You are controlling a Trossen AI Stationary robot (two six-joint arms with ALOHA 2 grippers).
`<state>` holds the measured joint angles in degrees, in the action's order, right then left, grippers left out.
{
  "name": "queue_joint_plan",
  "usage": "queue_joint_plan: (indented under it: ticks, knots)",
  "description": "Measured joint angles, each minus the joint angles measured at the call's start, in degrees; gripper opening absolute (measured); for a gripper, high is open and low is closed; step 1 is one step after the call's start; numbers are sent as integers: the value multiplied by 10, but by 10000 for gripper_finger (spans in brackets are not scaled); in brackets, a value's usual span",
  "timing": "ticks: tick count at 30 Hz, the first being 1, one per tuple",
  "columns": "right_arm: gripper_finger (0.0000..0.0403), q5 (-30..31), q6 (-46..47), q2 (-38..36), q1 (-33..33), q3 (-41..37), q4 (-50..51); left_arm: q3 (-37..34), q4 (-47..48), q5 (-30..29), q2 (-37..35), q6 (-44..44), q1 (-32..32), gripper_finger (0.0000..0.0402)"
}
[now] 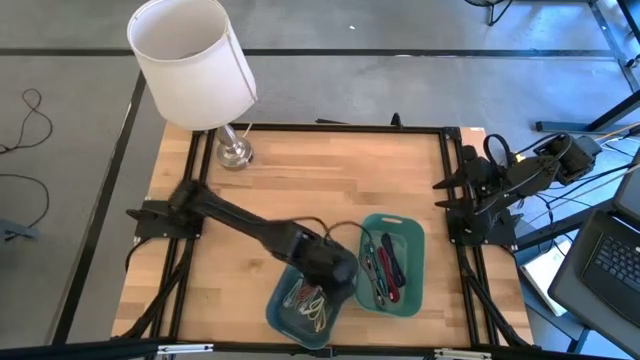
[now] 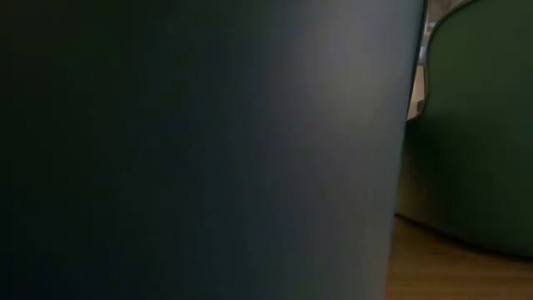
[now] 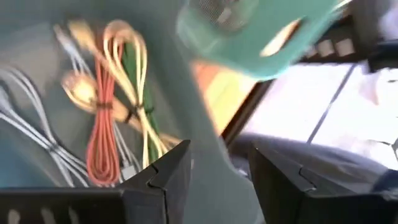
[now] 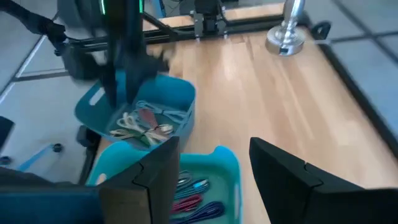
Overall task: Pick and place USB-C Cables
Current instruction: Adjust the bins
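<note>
A blue tray (image 1: 285, 312) stands near the table's near edge and holds several bundled USB-C cables (image 3: 106, 112) in beige, white, red and green. Beside it on the right, a green tray (image 1: 412, 236) holds more cables (image 1: 385, 265), red and purple among them. My left gripper (image 1: 338, 272) is at the blue tray's far right corner, partly open above it. In the right wrist view the blue tray (image 4: 183, 99) looks tilted. My right gripper (image 1: 445, 195) waits at the table's right edge, open (image 4: 214, 168), touching nothing. My left gripper (image 3: 221, 180) moves above the blue tray near the corner next to the green tray, its fingers apart and holding nothing. It comes from above, slanting down. The tray stands on the table.
A lamp with a white shade (image 1: 195, 60) and a metal base (image 1: 235, 152) stands at the table's far left corner. A black frame (image 1: 320, 127) runs around the wooden table. The blue tray's wall (image 2: 200, 150) fills most of the low view. A laptop (image 1: 610, 260) sits off the right edge.
</note>
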<state>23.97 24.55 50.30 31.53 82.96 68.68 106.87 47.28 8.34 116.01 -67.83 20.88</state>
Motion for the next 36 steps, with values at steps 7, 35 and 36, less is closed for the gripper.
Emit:
queue_joint_plan:
  ticks: [7,35,36]
  knots:
    - [196,-77,55,7,0,0,28,0,-4,-206,-156,157,43,141]
    - [9,37,305,58,-69,-243,53,-377,425,-392,-405,-274,164,3]
    - [6,45,293,58,-82,-243,52,-392,426,-394,-412,-285,160,3]
